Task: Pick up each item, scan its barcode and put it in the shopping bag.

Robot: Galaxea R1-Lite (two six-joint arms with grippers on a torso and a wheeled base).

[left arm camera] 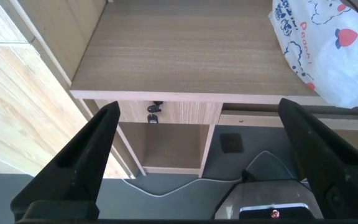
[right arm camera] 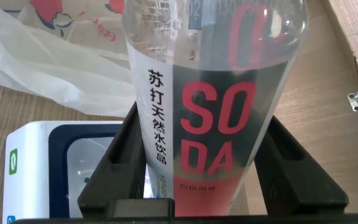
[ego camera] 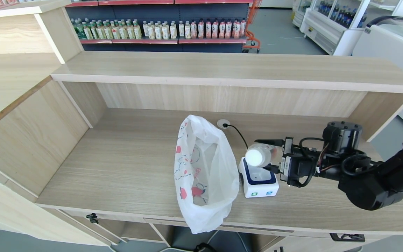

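The left gripper (left arm camera: 197,112) hangs nearest, beyond the front edge of the counter (ego camera: 117,164), its two dark fingers spread wide with nothing between them. On the pale wood-grain counter the shopping bag (ego camera: 205,175) slumps at the front edge: thin, crinkly white film with red and blue print, its mouth gaping upward, limp enough to fold in on anything dropped carelessly. At the bag's 3 o'clock, just beside it, sits the scanner (ego camera: 259,180), a hard white block with a dark-framed window. Just above that window the right gripper (ego camera: 269,155) holds the soda bottle (ego camera: 257,156) nearly upright, fingers closed on either flank of its lower body, white cap pointing up. The bottle is a smooth, clear plastic cylinder with a printed label, so likely slick and a little yielding. It looks full, though the glare leaves that uncertain, and if so fairly heavy. A mid-body grip across the round wall suits it best. At the scanner's 11 o'clock a black cable (ego camera: 238,133) runs back to a round port.
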